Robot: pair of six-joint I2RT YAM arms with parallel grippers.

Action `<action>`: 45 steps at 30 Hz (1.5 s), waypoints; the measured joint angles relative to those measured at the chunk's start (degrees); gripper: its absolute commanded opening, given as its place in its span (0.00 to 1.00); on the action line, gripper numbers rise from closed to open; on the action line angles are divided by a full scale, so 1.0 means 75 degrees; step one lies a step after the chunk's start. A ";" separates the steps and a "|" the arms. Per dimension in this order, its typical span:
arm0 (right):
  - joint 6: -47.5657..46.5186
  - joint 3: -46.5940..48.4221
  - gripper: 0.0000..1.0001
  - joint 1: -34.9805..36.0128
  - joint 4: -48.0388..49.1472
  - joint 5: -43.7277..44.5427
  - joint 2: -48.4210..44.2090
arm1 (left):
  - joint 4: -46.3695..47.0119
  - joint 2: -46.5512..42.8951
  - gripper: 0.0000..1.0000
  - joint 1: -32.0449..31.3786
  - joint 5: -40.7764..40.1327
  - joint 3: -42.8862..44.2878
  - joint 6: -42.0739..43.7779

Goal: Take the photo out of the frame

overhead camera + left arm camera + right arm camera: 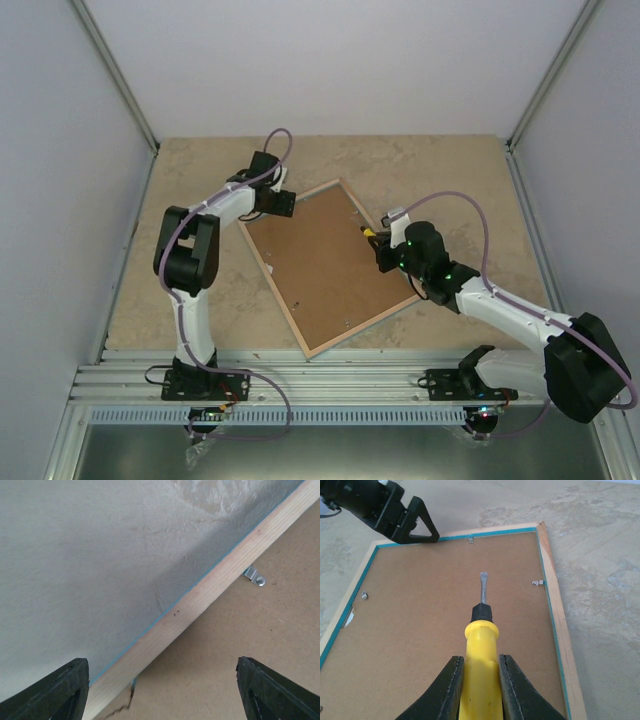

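Observation:
The frame point(330, 265) lies face down on the table, its brown back board up, edged in pale wood with a thin turquoise line. The photo is hidden under the board. My left gripper point(283, 203) is open and empty over the frame's far left edge point(210, 590), one finger on each side of the wood strip. It also shows in the right wrist view point(405, 517). My right gripper point(480, 662) is shut on a yellow-handled screwdriver point(481, 630). It holds the flat blade out over the back board point(420, 630), near the frame's right side point(375, 240).
Small metal clips point(535, 583) sit along the board's inner edges, one of them near my left gripper point(255, 577). The tan stone-patterned tabletop point(232, 305) surrounds the frame. White walls close three sides, and an aluminium rail point(330, 365) runs along the near edge.

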 measured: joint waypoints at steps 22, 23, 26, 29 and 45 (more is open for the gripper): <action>0.0035 -0.0085 0.00 0.0000 -0.0236 -0.0041 -0.0085 | -0.0184 0.0959 0.43 0.0338 0.0656 0.0714 0.0472; 0.0035 -0.0085 0.01 0.0000 -0.0213 -0.0070 -0.0067 | -0.0201 0.0944 0.40 0.0338 0.0694 0.0711 0.0504; 0.0038 -0.0085 0.01 0.0000 -0.0117 -0.0163 0.0052 | -0.0239 0.0857 0.35 0.0335 0.0761 0.0615 0.0405; 0.0035 -0.0085 0.00 0.0000 -0.0070 -0.0213 0.0160 | -0.0306 0.0688 0.31 0.0332 0.0772 0.0393 0.0149; 0.0032 0.0160 0.00 0.0000 0.0070 -0.0653 0.0801 | -0.0965 -0.0344 0.26 -0.0032 0.0510 -0.0839 -0.1268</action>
